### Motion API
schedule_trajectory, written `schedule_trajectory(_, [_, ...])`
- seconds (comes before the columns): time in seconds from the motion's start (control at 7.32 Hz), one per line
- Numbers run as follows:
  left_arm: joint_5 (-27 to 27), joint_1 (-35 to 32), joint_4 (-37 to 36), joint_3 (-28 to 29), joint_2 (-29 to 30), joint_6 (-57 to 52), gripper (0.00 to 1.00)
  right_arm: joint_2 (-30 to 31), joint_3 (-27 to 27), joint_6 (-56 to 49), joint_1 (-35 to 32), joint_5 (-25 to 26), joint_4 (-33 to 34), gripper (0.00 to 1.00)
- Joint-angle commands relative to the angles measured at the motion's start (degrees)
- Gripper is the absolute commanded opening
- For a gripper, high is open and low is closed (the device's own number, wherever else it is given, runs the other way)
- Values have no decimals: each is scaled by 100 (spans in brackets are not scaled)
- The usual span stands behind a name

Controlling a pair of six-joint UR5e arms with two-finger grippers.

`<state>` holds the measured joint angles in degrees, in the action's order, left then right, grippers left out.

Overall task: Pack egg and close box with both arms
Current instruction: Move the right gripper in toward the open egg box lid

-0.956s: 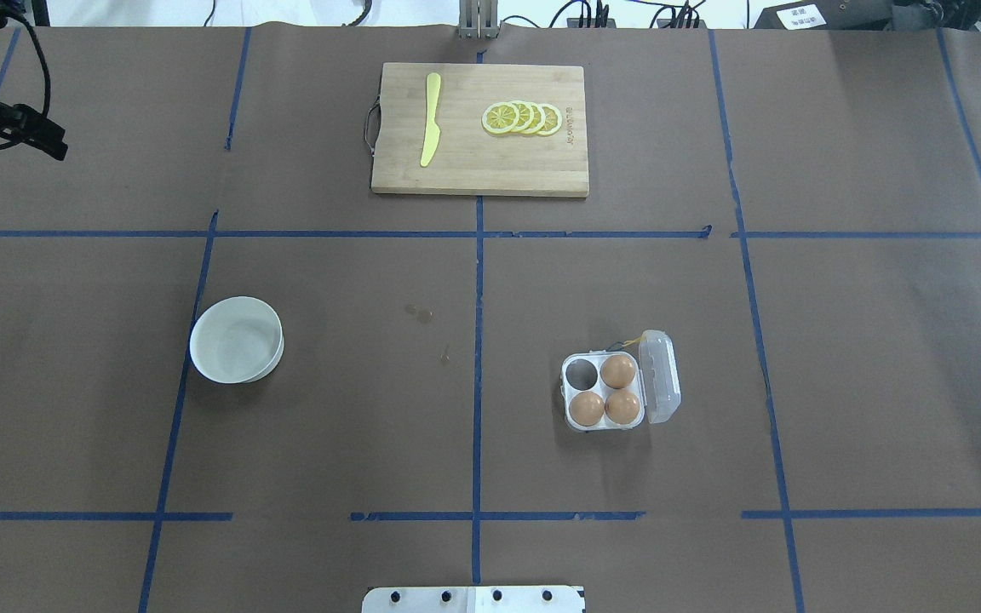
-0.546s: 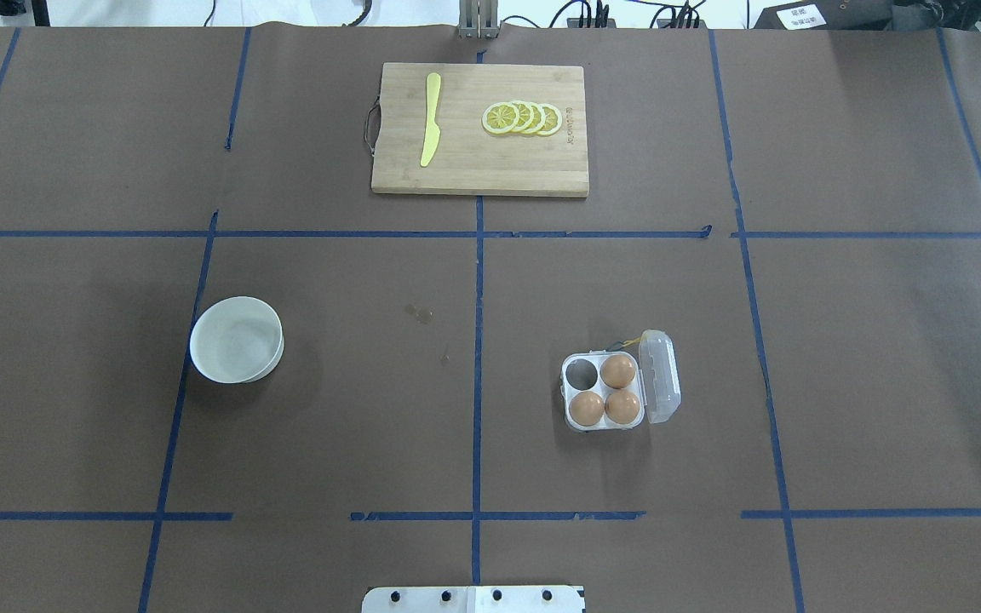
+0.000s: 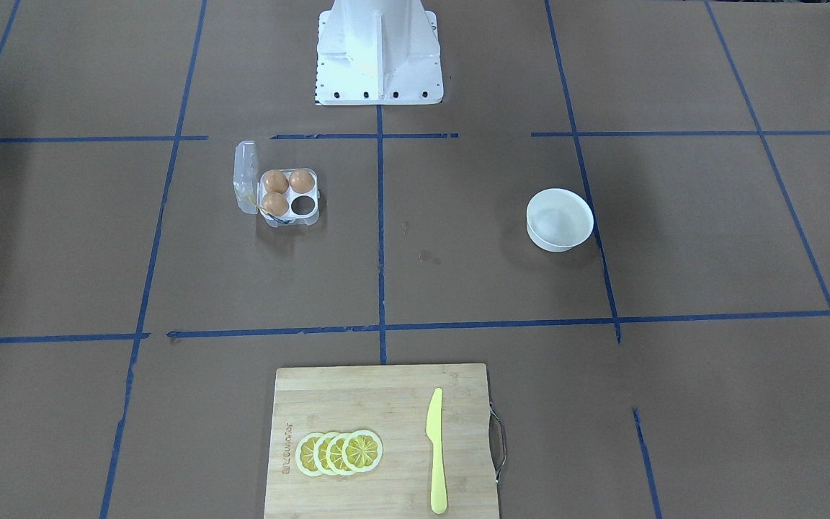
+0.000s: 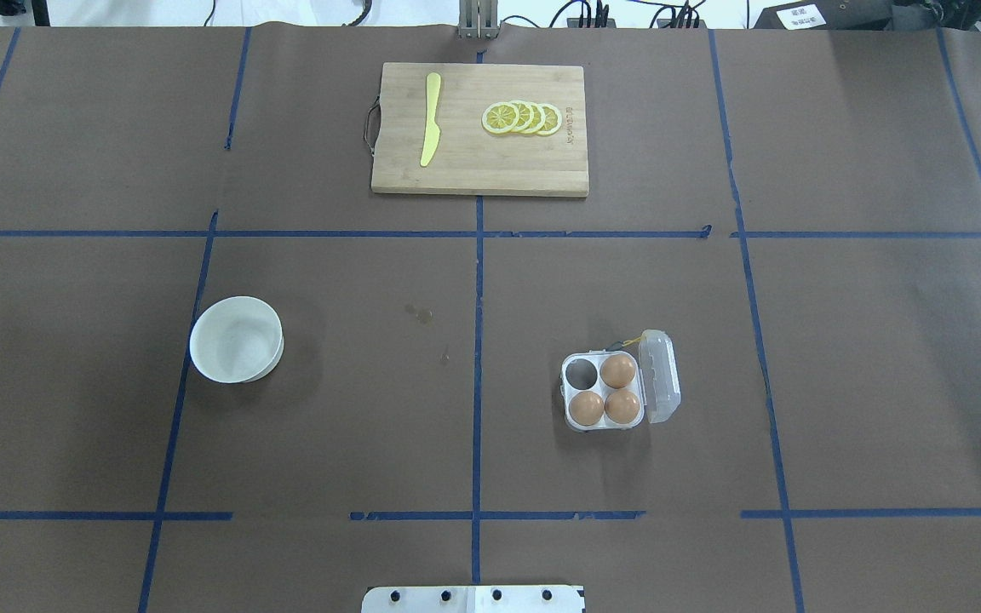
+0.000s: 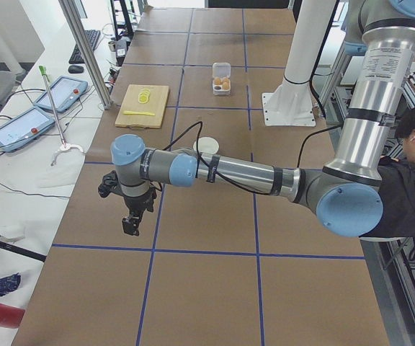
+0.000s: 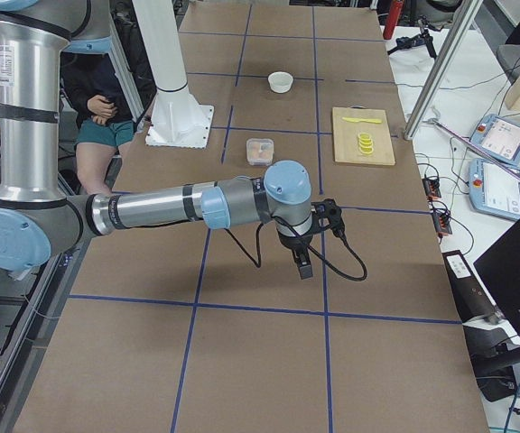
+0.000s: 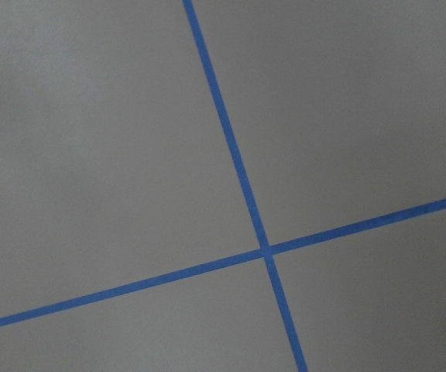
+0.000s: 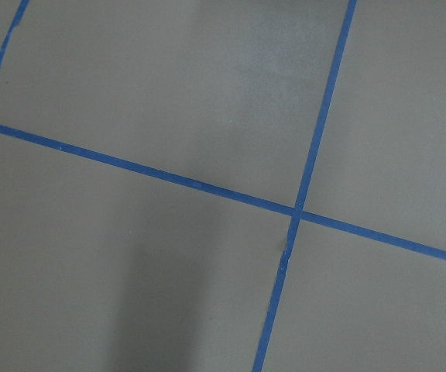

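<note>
Gone from the overhead view is my left arm (image 5: 222, 171): a second ago its black end hung over the far left corner, half a second ago only a sliver showed at the edge, and now none of it shows there. Seen from the side, it stretches out towards the left end of the tabletop (image 4: 882, 383), with the left pincer (image 5: 130, 225) pointing down, well apart from everything I must handle. My right arm (image 6: 170, 206) reaches out the same way at the other end, and the right pincer (image 6: 303, 266) hangs over brown paper and blue tape. Both wrist views show only that paper and tape, so I cannot tell whether either pincer is spread or pressed together. Nothing on the tabletop has shifted. The cutting board (image 4: 473, 170) lies at the far side, and the white bowl (image 4: 235, 336) on my left looks to hold nothing. The box (image 4: 602, 391) sits on my right, near the base, with its clear lid (image 4: 659, 376) swung open to the outer side. Three brown eggs (image 4: 618, 371) fill three cells, and the far inner cell (image 4: 580, 372) is bare. I see no loose egg anywhere, so the egg may be one of those three, though I cannot tell which. As I judge it, closing is not yet done, and both arms would have to travel back in to do it.
</note>
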<state>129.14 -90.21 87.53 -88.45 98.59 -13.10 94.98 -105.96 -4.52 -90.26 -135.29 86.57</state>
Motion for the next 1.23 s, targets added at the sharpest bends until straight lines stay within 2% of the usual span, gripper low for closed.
schedule_trajectory(0.0, [426,-173,106,-67,-506,-402,100,-41,-90,484,287,-41,0,100])
schedule_trajectory(0.27, [620,-164,273,-382,-841,-395,100,-182,-405,1423,971,-59,-9,100])
schedule_trajectory(0.55, [700,-155,265,-375,-842,-264,100,-182,-862,2520,1735,-51,-44,100])
schedule_trajectory(0.68, [962,-155,265,-314,-842,-228,100,-173,-882,2927,2114,-59,-436,100])
schedule_trajectory(0.82, [964,-155,265,-314,-842,-228,100,-182,-900,3836,2614,-25,-970,100])
schedule_trajectory(0.96, [938,-155,247,-357,-833,-228,100,-182,-891,4924,3210,306,-1767,100])
schedule_trajectory(1.09, [947,-146,247,-366,-824,-228,100,-199,-891,5430,3625,606,-2036,100])
